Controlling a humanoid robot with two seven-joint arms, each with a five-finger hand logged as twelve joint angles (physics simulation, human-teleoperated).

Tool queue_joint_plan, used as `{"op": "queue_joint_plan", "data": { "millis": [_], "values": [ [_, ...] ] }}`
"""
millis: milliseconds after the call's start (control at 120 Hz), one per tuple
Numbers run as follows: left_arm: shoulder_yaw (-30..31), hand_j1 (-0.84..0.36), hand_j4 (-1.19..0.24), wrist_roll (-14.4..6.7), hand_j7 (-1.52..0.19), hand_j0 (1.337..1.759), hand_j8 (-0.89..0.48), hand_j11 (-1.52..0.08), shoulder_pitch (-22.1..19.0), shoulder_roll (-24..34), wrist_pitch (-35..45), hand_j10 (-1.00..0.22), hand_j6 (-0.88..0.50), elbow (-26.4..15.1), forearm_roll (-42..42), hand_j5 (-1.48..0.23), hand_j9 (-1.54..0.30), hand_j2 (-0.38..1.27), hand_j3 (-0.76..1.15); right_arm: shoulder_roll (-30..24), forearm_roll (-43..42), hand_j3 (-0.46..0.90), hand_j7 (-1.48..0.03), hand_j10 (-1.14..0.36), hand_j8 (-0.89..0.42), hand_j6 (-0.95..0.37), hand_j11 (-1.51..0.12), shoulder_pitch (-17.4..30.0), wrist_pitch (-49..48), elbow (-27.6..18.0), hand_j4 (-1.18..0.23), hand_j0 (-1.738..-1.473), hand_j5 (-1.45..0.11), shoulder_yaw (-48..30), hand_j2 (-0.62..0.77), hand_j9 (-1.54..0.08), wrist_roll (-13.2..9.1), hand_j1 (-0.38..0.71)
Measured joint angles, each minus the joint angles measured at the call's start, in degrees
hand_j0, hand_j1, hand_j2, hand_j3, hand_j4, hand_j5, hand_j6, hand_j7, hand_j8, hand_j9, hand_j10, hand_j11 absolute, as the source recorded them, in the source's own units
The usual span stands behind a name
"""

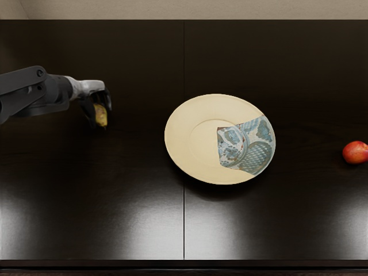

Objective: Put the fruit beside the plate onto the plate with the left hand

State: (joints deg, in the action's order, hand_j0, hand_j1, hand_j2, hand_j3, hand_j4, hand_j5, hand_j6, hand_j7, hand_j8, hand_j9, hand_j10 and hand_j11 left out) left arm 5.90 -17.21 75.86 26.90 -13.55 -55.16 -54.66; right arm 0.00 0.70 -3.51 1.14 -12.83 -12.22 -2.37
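The left hand (94, 102) comes in from the left edge over the dark table (115, 201). Its dark fingers are curled down around a small yellow-brown fruit (101, 115), which shows between them. Whether the fruit is lifted clear or touches the table is hard to tell from this angle. The cream plate (190, 135), with a blue patterned patch on the side away from the hand, lies well to the hand's right. A red fruit (355, 152) sits beyond the plate, farthest from the hand.

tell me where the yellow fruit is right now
Head view, far left: the yellow fruit sits in the curled fingers of the left hand, well left of the plate.
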Motion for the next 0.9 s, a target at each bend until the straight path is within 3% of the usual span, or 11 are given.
{"op": "queue_joint_plan", "data": {
  "millis": [475, 900],
  "values": [
    [-2.3, -0.34, -0.64, 0.0, -0.87, 1.657, -0.45, -0.87, 6.7, -1.4, -7.1, -0.65, -0.47, 0.0, 10.0, -0.89, -0.87, 0.53, 0.00, 0.0, 0.0, 0.00, -0.04, -0.03, -0.03, -0.03, -0.04, -0.6, -0.1, -0.1, -0.03, -1.658, -0.04, 0.0, -0.01, -0.04, 0.0, -0.31],
    [-2.6, -0.33, -0.65, 0.0, -0.89, 1.657, -0.46, -0.88, 11.4, -7.7, -8.0, -0.67, -0.47, 0.6, 15.2, -0.91, -0.88, 0.55, 0.00, 0.0, 0.0, 0.00, -0.04, -0.03, -0.03, -0.03, -0.04, -1.2, -0.3, -0.1, -0.03, -1.658, -0.04, 0.0, -0.01, -0.04, 0.0, -0.31]
  ]
}}
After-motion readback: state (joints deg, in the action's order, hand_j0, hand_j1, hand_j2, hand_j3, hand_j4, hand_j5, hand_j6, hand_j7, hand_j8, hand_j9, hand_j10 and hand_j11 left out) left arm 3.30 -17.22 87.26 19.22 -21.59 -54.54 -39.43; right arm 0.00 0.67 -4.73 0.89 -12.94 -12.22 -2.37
